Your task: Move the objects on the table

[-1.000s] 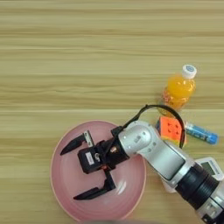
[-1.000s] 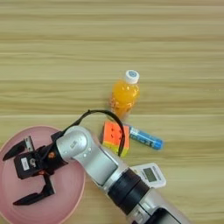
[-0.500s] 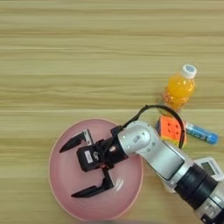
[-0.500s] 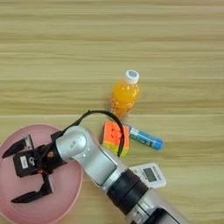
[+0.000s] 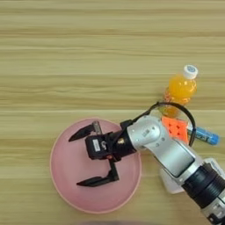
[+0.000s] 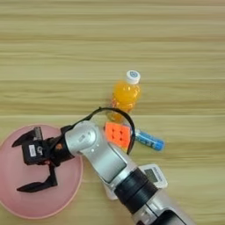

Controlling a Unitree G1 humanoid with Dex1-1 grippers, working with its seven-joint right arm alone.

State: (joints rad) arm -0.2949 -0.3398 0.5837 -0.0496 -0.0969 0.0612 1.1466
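Note:
A large round pink plate (image 5: 66,184) lies at the lower left of the table (image 5: 88,57). My right gripper (image 5: 78,159) hangs over the plate with its two black fingers spread wide open and nothing between them. The silver forearm runs down to the lower right. An orange juice bottle (image 5: 180,90) with a white cap stands right of centre. Just below it sits the orange puzzle cube (image 5: 175,127), with the thin blue tube (image 5: 205,135) at its right. The white remote control (image 6: 153,174) lies partly under the arm.
The bottle (image 6: 125,94), cube (image 6: 117,134) and tube (image 6: 148,140) form a tight cluster beside my forearm. A black cable loops from the arm over the cube.
The gripper has slid a little to the right over the plate, still open. The plate has shifted slightly.

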